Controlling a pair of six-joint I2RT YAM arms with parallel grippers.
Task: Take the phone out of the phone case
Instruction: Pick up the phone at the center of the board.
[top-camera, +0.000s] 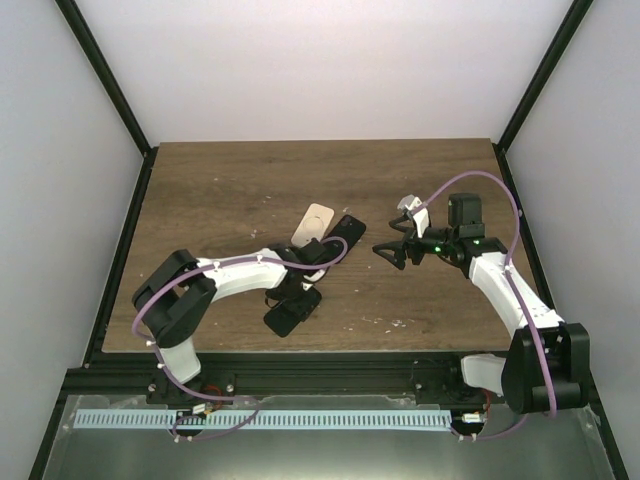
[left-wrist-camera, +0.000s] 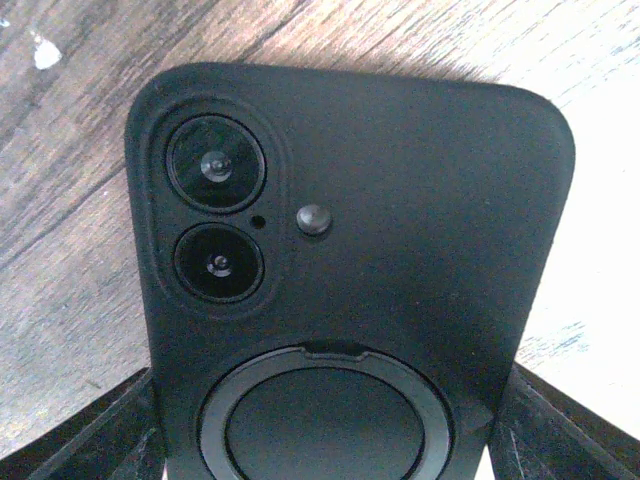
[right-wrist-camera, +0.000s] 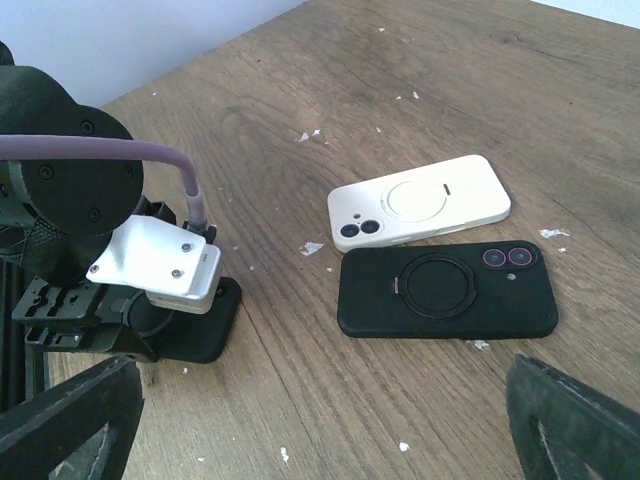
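A black cased phone (left-wrist-camera: 400, 200) lies back up on the wooden table, with two camera lenses and a round ring showing. My left gripper (left-wrist-camera: 330, 445) is shut on it, one finger (left-wrist-camera: 95, 430) against each long side. In the top view the gripper (top-camera: 296, 298) sits over this phone (top-camera: 284, 320) at the table's near middle. The right wrist view shows the phone (right-wrist-camera: 205, 335) under the left wrist. My right gripper (top-camera: 392, 252) is open and empty, hovering right of centre, its fingers (right-wrist-camera: 60, 420) spread wide.
A second black cased phone (right-wrist-camera: 445, 292) lies flat beside a white cased phone (right-wrist-camera: 420, 205); both sit mid-table between the arms in the top view, black (top-camera: 345, 232) and white (top-camera: 315, 222). Small white flecks dot the wood.
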